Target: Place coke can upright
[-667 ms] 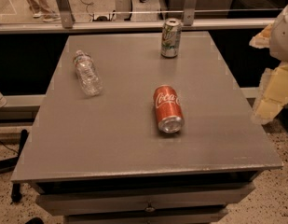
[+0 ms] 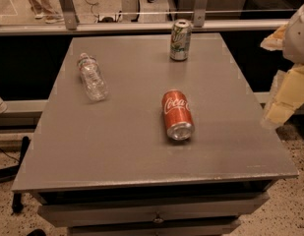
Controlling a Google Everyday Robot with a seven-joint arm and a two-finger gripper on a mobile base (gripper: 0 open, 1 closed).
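The table [image 2: 127, 146] is filling most of the view. The gripper [image 2: 282, 102] is hanging just off the table's right edge, touching nothing; it is open. A bottle [image 2: 92, 77] is lying on its side toward the table's far left. The coke can [image 2: 177, 114] is lying on its side just right of the table's middle, one silver end facing the near edge. A soda can [image 2: 180, 40] is standing by the table's far edge. The coke can is looking light, thin-walled, slick and ready to roll, so gripping gently across its body at mid-length is looking safest.
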